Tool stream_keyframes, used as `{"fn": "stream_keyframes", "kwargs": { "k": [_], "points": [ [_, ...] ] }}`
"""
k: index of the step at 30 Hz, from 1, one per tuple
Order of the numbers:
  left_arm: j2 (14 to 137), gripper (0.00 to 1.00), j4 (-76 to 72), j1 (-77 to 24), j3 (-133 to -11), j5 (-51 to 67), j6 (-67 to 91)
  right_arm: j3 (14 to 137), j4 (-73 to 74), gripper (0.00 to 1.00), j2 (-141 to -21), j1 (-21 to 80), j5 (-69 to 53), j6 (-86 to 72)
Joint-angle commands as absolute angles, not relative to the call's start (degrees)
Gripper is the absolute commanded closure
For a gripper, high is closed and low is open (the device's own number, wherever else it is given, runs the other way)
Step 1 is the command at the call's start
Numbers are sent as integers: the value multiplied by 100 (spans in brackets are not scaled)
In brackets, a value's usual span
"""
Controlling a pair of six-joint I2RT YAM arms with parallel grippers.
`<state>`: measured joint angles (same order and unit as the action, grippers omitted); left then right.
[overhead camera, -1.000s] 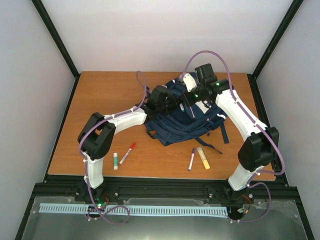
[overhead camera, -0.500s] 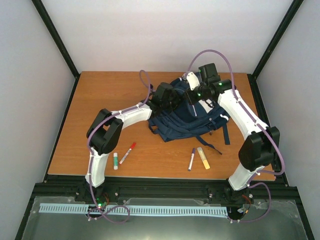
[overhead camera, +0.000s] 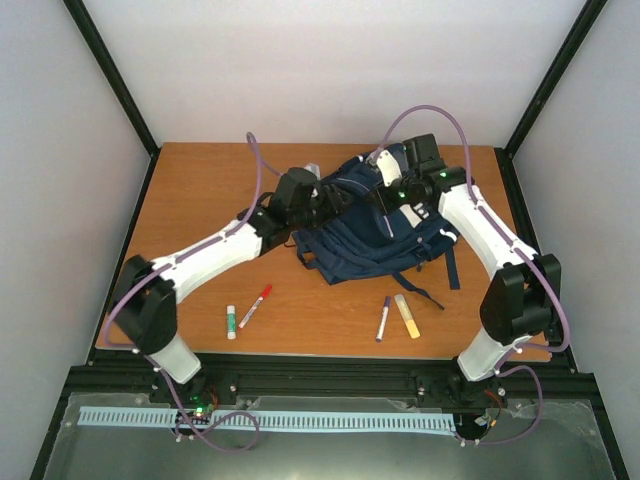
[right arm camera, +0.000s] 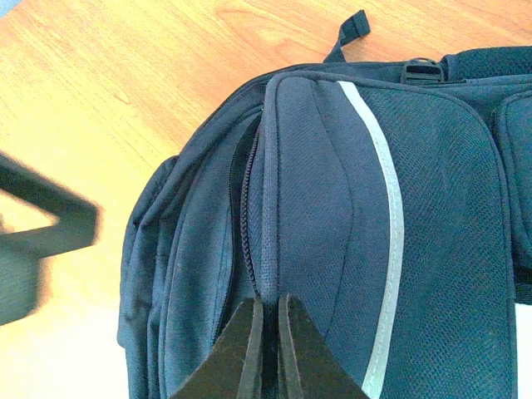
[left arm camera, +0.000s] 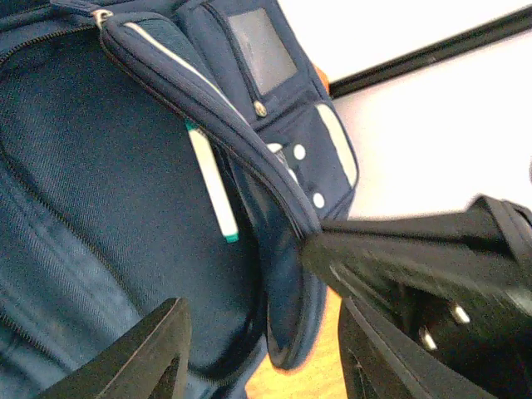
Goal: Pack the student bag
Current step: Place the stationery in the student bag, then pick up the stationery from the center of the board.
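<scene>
The navy student bag point(overhead camera: 375, 240) lies at the back right of the table. My right gripper point(overhead camera: 386, 220) is shut on the zip edge of its raised flap; the right wrist view shows the jaws point(right arm camera: 266, 312) pinching the fabric seam beside the zip. My left gripper point(overhead camera: 322, 200) is open and empty at the bag's left side. In the left wrist view its fingers point(left arm camera: 158, 353) straddle the flap's rim point(left arm camera: 287, 332) without touching it. This view looks into the open compartment, where a white pen with a green cap point(left arm camera: 212, 183) lies inside.
Loose on the table in front of the bag are a glue stick point(overhead camera: 231, 321), a red marker point(overhead camera: 255, 306), a purple marker point(overhead camera: 384, 318) and a yellow highlighter point(overhead camera: 407, 315). Dark shoulder straps point(overhead camera: 448, 262) trail to the bag's right.
My left arm has stretched out lower and its gripper has shifted only slightly and is still at the bag's opening. My right gripper still holds the flap edge and has barely moved.
</scene>
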<state>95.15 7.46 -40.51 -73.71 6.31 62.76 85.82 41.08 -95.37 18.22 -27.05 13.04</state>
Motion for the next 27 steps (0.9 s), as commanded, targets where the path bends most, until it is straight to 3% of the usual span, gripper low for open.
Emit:
{"fn": "stream_keyframes", "kwargs": {
  "k": [1,7,17,27],
  "points": [
    [8960,49,1576,-4394,-7060,365,5353,8440,3836,97,-9182,1766,-2813,1471],
    [9008,51,2679,-5202,-7105,-22,4429,8005,3601,97,-8998,1766,-2858,1509],
    [9549,53,2858,-6405,-7014,-681,4076,7562,3185,97,-8857,1404,-2904,1459],
    [11350,54,3702,-7476,-8711,-1589,3486,7515,3170,97,-8754,1114,-3108,1415]
  ]
}}
